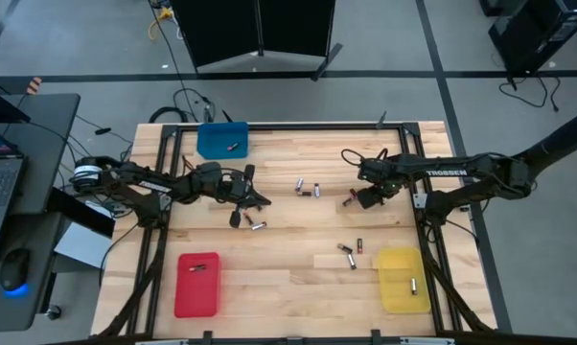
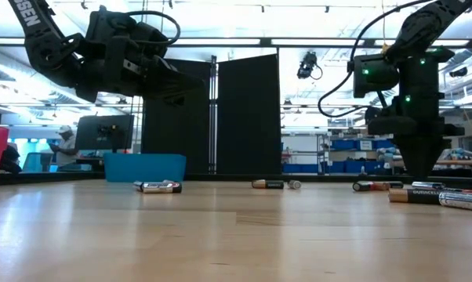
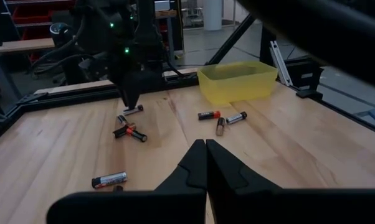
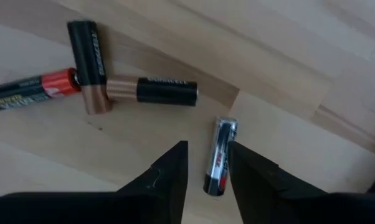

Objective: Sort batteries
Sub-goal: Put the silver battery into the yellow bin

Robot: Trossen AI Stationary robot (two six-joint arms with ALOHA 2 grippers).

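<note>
Wooden table (image 1: 288, 278): blue tray (image 1: 222, 140) far left, red tray (image 1: 197, 284) near left, yellow tray (image 1: 403, 280) near right, batteries (image 1: 308, 189) scattered across the middle.

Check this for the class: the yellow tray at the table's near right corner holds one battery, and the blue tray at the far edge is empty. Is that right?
Not quite. The yellow tray does hold one battery, but the blue tray is not empty: the high view shows a single battery lying in it too.
</note>
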